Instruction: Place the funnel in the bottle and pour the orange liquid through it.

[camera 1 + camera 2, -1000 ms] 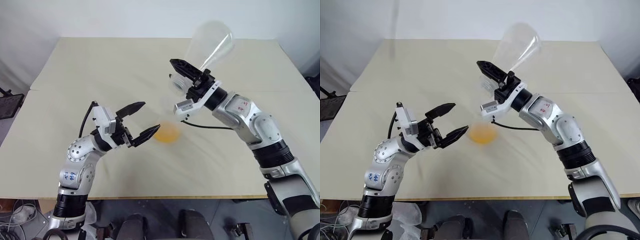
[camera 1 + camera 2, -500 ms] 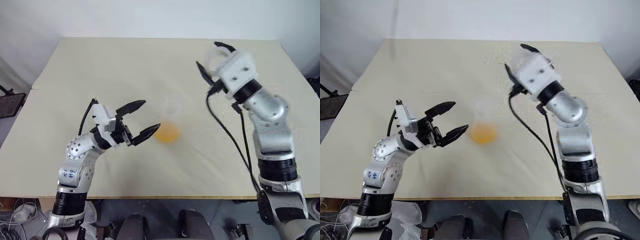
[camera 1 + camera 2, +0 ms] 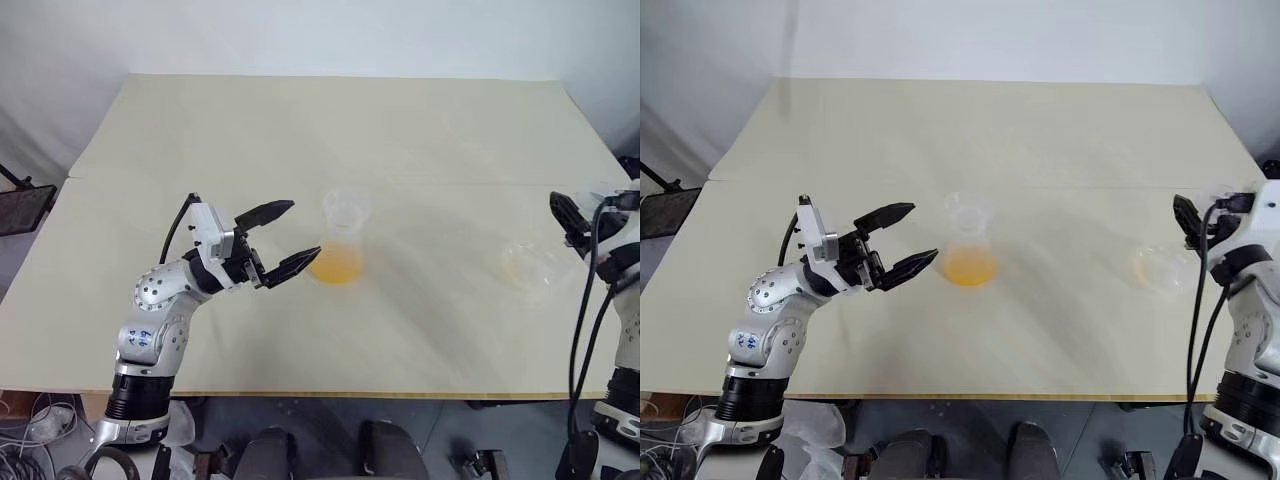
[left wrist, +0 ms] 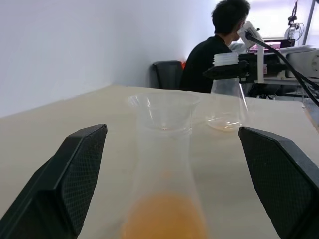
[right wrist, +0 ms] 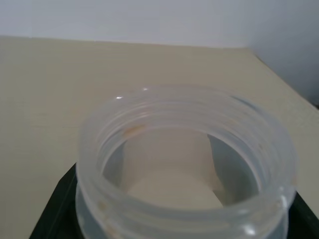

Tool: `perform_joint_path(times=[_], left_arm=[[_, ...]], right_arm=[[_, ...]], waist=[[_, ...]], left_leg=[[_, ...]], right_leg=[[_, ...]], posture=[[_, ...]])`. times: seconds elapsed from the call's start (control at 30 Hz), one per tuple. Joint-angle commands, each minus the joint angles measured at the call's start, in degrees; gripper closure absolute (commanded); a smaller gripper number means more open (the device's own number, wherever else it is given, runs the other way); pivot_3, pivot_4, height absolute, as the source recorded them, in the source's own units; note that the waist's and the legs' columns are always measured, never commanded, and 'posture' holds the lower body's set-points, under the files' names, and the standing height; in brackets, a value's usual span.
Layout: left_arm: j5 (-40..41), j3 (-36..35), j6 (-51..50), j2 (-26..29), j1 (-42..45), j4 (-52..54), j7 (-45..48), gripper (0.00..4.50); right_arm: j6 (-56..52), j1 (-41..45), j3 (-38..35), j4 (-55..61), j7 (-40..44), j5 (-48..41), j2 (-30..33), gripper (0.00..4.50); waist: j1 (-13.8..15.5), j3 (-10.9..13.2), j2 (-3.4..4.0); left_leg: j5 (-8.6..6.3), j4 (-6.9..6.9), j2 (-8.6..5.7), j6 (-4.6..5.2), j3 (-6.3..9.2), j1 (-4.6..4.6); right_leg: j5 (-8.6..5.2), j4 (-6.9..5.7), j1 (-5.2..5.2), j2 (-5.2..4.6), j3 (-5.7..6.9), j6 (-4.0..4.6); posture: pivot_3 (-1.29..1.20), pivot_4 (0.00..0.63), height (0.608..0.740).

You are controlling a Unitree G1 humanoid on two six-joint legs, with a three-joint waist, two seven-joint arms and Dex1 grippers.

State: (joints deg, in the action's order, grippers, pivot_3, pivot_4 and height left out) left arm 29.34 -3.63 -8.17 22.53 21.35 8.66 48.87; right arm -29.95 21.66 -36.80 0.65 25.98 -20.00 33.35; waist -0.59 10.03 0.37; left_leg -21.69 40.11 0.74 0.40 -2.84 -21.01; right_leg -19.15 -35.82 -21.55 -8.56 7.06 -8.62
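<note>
The orange liquid (image 3: 335,266) lies pooled in the base of the bottle (image 3: 338,250), and the funnel (image 3: 345,208) sits in its neck, so I judge the pour done and the step in hand to be parking the emptied vessel (image 3: 528,266). The bottle stands near the middle of the table (image 3: 300,130), upright, with its long axis vertical, mouth up, and the funnel's flare opening upward in line with it. The left gripper (image 3: 303,228) hangs just beside the bottle on the robot's left, its fingers spread wide either side of the bottle's line and touching nothing. Well apart at the table's right edge, the right gripper (image 3: 568,222) is clamped on the vessel's threaded neck. The vessel is upright, neck up, with a faint orange film in its wide base, which seems to rest on the table, though contact is hard to confirm. The next move calls for the right fingers to let go only once the base is flat down, then draw back without tipping it, while the left arm keeps clear of the bottle
</note>
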Motion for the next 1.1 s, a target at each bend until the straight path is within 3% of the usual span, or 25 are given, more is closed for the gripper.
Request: perform_joint_path(times=[0.03,0.13,0.17,0.3,0.7,1.1], left_arm=[[1.31,-0.88,0.23,0.18,0.74,1.21,0.37,0.00],[1.20,-0.75,0.37,-0.02,1.22,0.67,0.47,0.00],[1.19,-0.73,0.44,-0.06,1.39,0.49,0.53,0.00],[1.40,-1.19,0.47,0.23,1.90,0.01,0.98,0.00],[1.48,-2.73,0.10,1.74,2.42,-1.92,2.45,0.00],[1.97,-6.08,-1.53,6.26,1.08,-3.37,4.84,0.00]], right_arm=[[-0.60,-0.83,-4.52,1.70,-1.06,-4.81,0.90,2.02],[-0.60,-3.39,-3.32,2.28,0.31,-6.85,-0.37,2.02],[0.05,-3.92,-3.15,2.43,-0.06,-7.10,-0.78,1.29],[1.95,-4.94,-5.19,4.09,-1.10,-10.50,-2.06,0.02],[8.71,-4.39,-11.29,7.02,-4.72,-17.10,-0.48,0.02],[6.12,2.34,-1.11,7.33,8.88,-24.88,8.16,0.02]], waist=[[0.17,0.00,0.00],[0.39,0.00,0.00],[0.40,0.00,0.00],[0.43,0.00,0.01],[0.49,0.00,0.01],[0.39,0.00,0.00]], left_leg=[[0.00,0.01,0.01,0.00,0.00,0.00],[0.01,0.03,0.00,0.00,-0.01,0.01],[0.01,0.03,-0.01,0.00,0.00,0.00],[0.01,0.03,-0.02,0.00,-0.01,0.00],[0.01,0.03,-0.03,0.00,0.00,0.00],[0.01,0.03,0.01,0.00,-0.02,0.04]], right_leg=[[0.00,-0.01,0.00,0.00,-0.01,0.00],[0.00,-0.01,0.01,0.00,-0.04,0.00],[0.00,-0.01,0.01,0.00,-0.03,0.00],[0.00,-0.01,0.01,-0.01,-0.05,0.00],[0.00,0.00,0.01,-0.01,-0.05,0.00],[0.00,0.00,0.01,0.01,-0.07,0.00]], posture=[[0.00,0.150,0.740],[0.00,0.150,0.740],[0.00,0.150,0.740],[0.00,0.150,0.740],[0.00,0.150,0.740],[0.00,0.150,0.740]])
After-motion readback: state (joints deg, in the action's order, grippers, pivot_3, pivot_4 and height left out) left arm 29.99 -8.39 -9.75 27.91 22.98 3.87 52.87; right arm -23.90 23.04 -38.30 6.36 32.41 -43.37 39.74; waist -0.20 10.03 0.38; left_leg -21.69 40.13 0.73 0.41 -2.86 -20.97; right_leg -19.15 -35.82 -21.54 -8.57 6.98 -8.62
